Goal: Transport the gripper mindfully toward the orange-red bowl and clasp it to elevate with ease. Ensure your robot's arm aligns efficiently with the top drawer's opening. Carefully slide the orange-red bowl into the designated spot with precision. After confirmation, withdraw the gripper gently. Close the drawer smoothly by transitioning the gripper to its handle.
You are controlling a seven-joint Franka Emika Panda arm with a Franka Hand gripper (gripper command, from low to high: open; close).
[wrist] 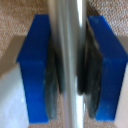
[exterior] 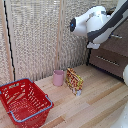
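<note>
Two blue fingers [wrist: 34, 70] fill the wrist view, one at each side of the frame, with a silver handle [wrist: 69, 60] running straight between them from top to bottom. Their dark inner pads press against the bar on both sides, so the gripper [wrist: 69, 75] is closed on the handle, with grey-brown wood showing behind it.

In the exterior view the robot's arm [exterior: 95, 24] reaches in from the upper right corner, its white rounded joints bent toward the dark drawer fronts at the right edge. The hand itself is hidden behind the arm there. One silver bar [exterior: 107, 60] shows on a drawer front [exterior: 112, 65] below the arm.

On the pale wooden table [exterior: 95, 105] stand a pink cup [exterior: 58, 77] and, just beside it to the right, a colourful packet [exterior: 74, 81]. A red wire-mesh basket [exterior: 24, 101] sits at the lower left. The orange-red bowl is visible in neither view.
</note>
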